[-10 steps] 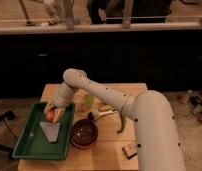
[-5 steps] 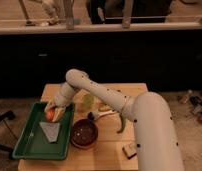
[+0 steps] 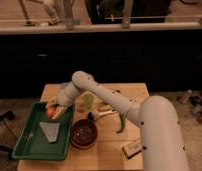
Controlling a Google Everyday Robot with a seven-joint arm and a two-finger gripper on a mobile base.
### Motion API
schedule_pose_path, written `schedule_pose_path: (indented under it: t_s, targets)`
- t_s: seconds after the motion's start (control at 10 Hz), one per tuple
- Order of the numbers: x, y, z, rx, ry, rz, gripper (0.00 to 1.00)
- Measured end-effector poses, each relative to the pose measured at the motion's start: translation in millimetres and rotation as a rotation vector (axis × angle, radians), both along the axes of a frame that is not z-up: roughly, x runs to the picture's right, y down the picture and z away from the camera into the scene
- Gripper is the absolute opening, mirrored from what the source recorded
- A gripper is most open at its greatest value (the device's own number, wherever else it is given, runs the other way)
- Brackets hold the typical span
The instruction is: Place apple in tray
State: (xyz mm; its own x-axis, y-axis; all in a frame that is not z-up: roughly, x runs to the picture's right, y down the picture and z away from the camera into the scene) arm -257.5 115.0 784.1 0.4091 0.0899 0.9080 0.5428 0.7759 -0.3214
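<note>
A green tray [image 3: 29, 145] lies on the left part of the wooden table. A red-orange apple [image 3: 50, 112] sits near the middle of the tray's far edge, just inside its rim. My gripper [image 3: 53, 106] is right at the apple, at the tray's far edge, with the white arm reaching in from the right. A grey napkin [image 3: 50, 131] lies flat inside the tray.
A dark red bowl [image 3: 84, 133] stands right of the tray. A pale green cup [image 3: 88, 100], a green pepper-like item [image 3: 121, 124] and a small packaged snack [image 3: 132, 148] lie on the table [image 3: 129, 95]. A dark counter runs behind.
The gripper and the apple have stayed near the middle of the tray's far edge; the arm has shifted only slightly.
</note>
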Motion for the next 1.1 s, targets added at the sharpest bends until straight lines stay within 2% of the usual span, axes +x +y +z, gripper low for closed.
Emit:
schedule_pose_path:
  t_s: [0.7, 1.1]
  targets:
    - [2.4, -2.7, 1.6, -0.004, 0.004, 0.010, 0.80]
    - [14.6, -6.6, 6.4, -0.001, 0.021, 0.029, 0.80]
